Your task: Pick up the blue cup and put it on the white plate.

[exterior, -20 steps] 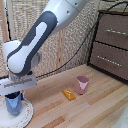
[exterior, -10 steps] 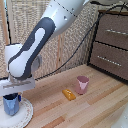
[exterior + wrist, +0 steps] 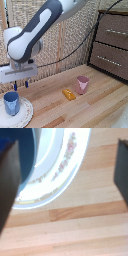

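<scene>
Blue cup (image 3: 11, 103) upright on the white plate (image 3: 20, 118), at the exterior view's lower left, on the wooden table top. Gripper (image 3: 20, 85) above and just to the exterior view's right of the cup, clear of it, with nothing held. Fingers (image 3: 26, 83) apart, about half open, tips pointing down. In the wrist view, two dark blurred fingers (image 3: 7, 183) at opposite edges of the picture, with bare wood and the plate (image 3: 65, 163) between them. Patterned band of small flowers visible on the plate rim there; a blue patch near one finger, probably the cup, but too blurred to tell. Pink cup (image 3: 82, 84) upright on the table, well apart from the plate, toward the exterior view's right. Small orange object (image 3: 69, 94) flat on the table between plate and pink cup, nearer the pink cup. Wooden dresser (image 3: 112, 42) with two drawers at the exterior view's right. Woven screen (image 3: 70, 45) behind the arm (image 3: 40, 30).
</scene>
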